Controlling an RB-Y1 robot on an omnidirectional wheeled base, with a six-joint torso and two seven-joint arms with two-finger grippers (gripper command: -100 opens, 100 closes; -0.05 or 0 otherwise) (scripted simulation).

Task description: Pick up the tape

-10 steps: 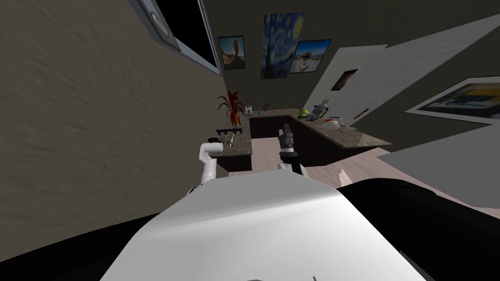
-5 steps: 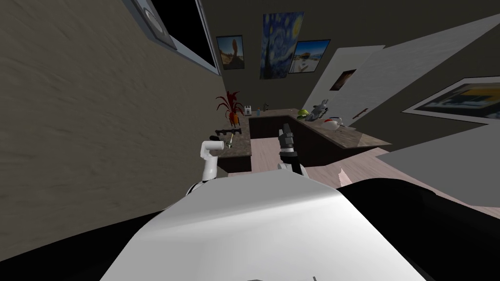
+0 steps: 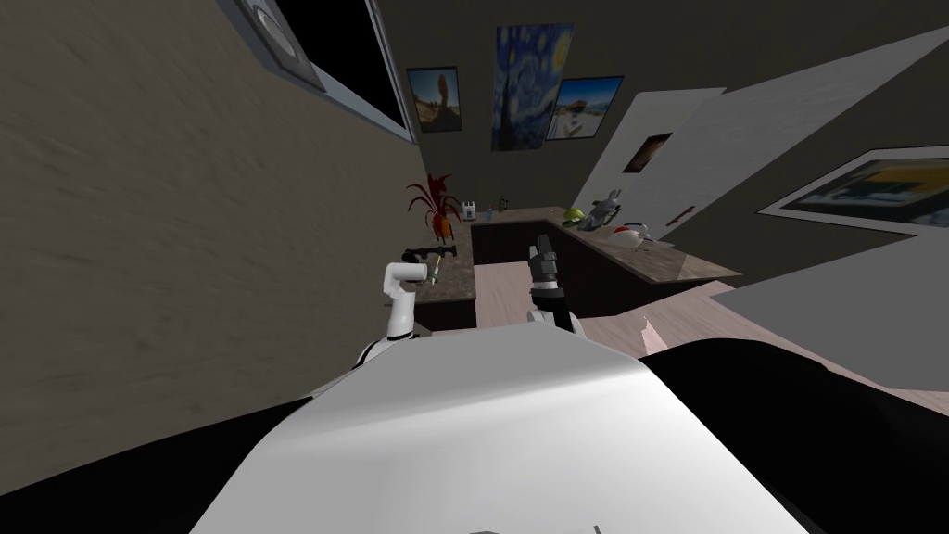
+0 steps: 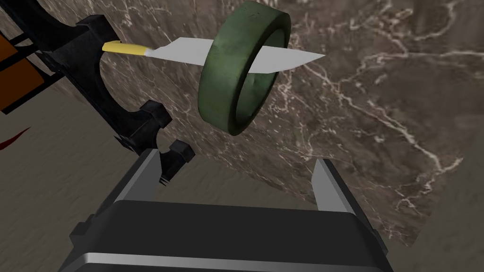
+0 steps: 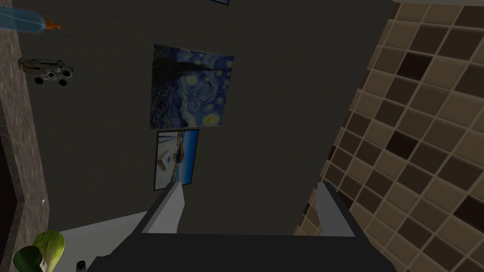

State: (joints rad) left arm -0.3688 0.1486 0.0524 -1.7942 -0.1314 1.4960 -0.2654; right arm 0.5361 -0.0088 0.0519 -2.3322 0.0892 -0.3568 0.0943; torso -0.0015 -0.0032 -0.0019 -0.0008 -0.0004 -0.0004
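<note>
Left hand: fingers apart, clamped on nothing. The tape, a dark green ring, stands on its edge on the brown marbled counter. It lies ahead of the fingertips, roughly in line with the gap between them, and touches neither finger. A knife with a white blade and a yellow handle crosses at the ring; whether it passes through or behind cannot be determined. A black bracket-shaped object lies on the counter beside the tape, close to one finger. In the head view the left hand reaches over the counter by the wall.

Right hand: fingers apart, holding nothing, raised between the two counters
</note>
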